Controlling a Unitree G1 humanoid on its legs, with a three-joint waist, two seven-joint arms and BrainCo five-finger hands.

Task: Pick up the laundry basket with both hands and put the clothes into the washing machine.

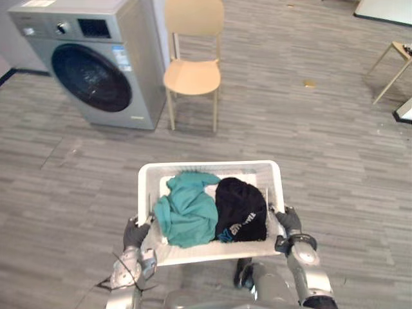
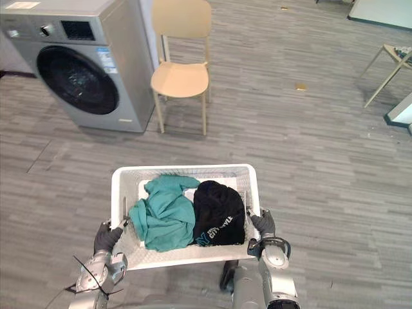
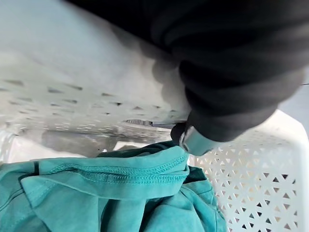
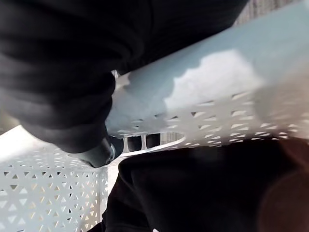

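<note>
I hold a white perforated laundry basket [image 1: 209,166] off the floor in front of me. My left hand [image 1: 135,234] grips its left rim and my right hand [image 1: 290,221] grips its right rim. In each wrist view a thumb [image 3: 193,140] [image 4: 102,152] hooks over the rim. Inside lie a teal garment [image 1: 188,209] on the left and a black garment [image 1: 240,209] with pale lettering on the right. The grey washing machine [image 1: 122,38] stands at the far left, its round dark door [image 1: 91,77] closed.
A light wooden chair [image 1: 192,74] stands right beside the washer. A small wooden table [image 1: 394,56] and a white object [image 1: 405,111] sit at the far right. Grey plank floor [image 1: 270,135] lies open between the basket and the machine.
</note>
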